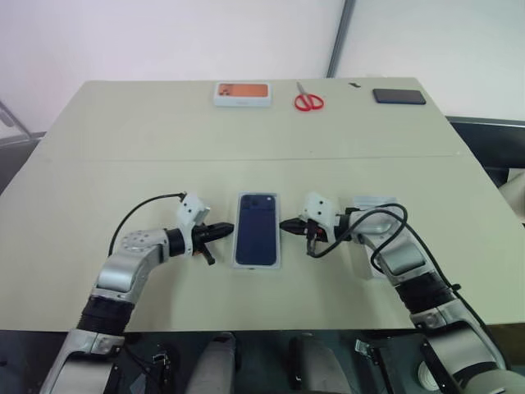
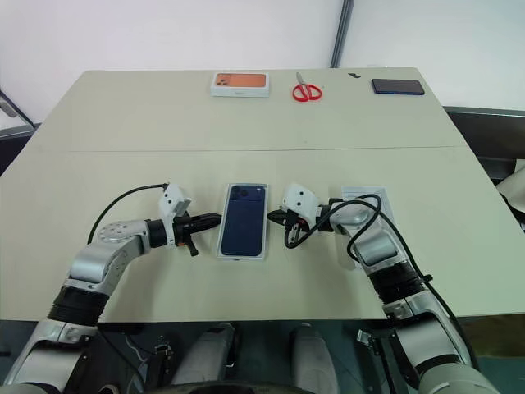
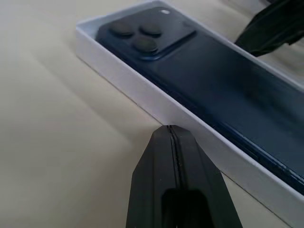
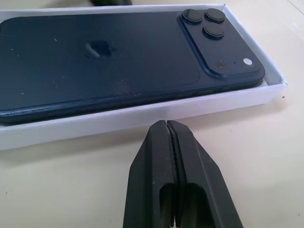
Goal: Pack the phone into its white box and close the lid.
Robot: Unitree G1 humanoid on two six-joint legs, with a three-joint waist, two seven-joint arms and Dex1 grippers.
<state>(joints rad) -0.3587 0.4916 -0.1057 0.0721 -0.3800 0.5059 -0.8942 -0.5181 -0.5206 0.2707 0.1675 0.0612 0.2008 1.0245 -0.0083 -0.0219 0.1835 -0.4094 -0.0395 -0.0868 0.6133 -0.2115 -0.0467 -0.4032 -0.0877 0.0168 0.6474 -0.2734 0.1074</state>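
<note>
Slim dark blue phone [image 1: 257,228] inside shallow white box [image 1: 279,246] mid-frame, left gripper [image 1: 228,229] and right gripper [image 1: 285,224] flanking it, fingers pressed together, empty

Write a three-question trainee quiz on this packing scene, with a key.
1. True or false: the phone already lies inside the white box.
2. Which way does the phone face? A) screen up B) back up, cameras showing
3. Fill in: the left tool and the right tool, one at each long side of the box, both have their fingers ____.

Key: 1 true; 2 B; 3 shut. The lid is not on the box.
</note>
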